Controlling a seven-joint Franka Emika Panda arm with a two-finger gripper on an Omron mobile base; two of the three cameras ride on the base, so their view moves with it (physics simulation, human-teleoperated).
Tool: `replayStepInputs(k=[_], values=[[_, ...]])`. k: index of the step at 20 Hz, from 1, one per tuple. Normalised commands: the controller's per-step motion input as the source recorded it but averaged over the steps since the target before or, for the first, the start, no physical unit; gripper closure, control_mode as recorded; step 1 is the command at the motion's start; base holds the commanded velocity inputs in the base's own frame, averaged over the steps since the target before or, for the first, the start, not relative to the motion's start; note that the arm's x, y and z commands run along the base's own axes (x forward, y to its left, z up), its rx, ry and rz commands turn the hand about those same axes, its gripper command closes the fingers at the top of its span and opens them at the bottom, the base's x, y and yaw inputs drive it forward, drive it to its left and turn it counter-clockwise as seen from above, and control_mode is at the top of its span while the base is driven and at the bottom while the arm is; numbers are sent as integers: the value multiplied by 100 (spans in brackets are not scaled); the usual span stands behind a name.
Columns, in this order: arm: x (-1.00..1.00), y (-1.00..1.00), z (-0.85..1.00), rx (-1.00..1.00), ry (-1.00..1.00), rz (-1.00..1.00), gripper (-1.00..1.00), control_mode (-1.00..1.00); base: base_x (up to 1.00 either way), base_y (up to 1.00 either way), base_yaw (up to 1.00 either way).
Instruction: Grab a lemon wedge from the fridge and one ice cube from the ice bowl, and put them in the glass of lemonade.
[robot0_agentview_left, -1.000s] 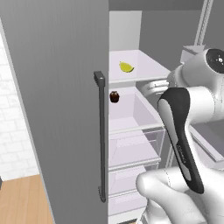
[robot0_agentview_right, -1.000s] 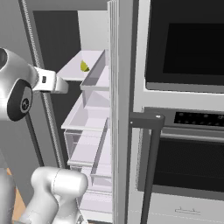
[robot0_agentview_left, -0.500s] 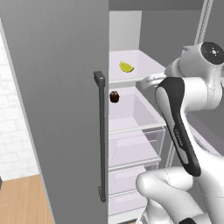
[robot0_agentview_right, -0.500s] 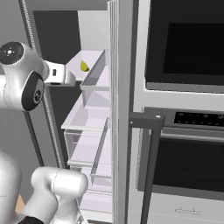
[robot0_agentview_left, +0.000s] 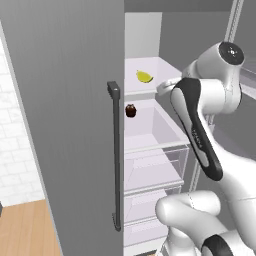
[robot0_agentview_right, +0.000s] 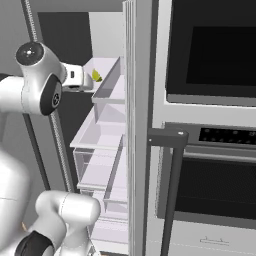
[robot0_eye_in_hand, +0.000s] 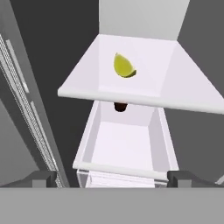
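The fridge (robot0_agentview_left: 65, 100) stands open, its grey door swung out to the left. A tiny yellow lemon wedge (robot0_agentview_left: 144, 76) (robot0_agentview_right: 96, 75) (robot0_eye_in_hand: 124, 66) lies on the white upper shelf (robot0_eye_in_hand: 144, 87). My gripper (robot0_eye_in_hand: 113, 178) (robot0_agentview_left: 162, 88) (robot0_agentview_right: 88, 81) hovers just in front of that shelf's edge, pointing at the wedge. It is open, with nothing between its fingertips (robot0_eye_in_hand: 41, 178). The ice bowl and the glass of lemonade are out of view.
A small dark brown round thing (robot0_agentview_left: 130, 110) (robot0_eye_in_hand: 120, 106) sits at the back of the open white drawer (robot0_eye_in_hand: 127, 144) under the shelf. The door's long dark handle (robot0_agentview_left: 115, 155) is to the left. A dark oven front (robot0_agentview_right: 215, 130) flanks the fridge on the right.
The arm has lifted and carried the hand up and forward, closer to the shelf with the lemon wedge. The jaws stayed open. Nothing in the fridge moved.
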Motion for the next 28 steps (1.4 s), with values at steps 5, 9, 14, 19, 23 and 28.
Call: replayStepInputs(k=[5,9,14,19,23,28], values=[[38,-5,0,-1,0,5,-100,-100,0,0,0],[41,-4,0,0,0,3,-100,-100,0,0,0],[41,0,0,0,0,1,-100,-100,0,0,0],[47,0,-3,0,0,0,-100,-100,0,0,0],[46,0,-14,0,1,0,-100,-100,0,0,0],[45,3,-10,-2,2,0,-100,-100,0,0,0]])
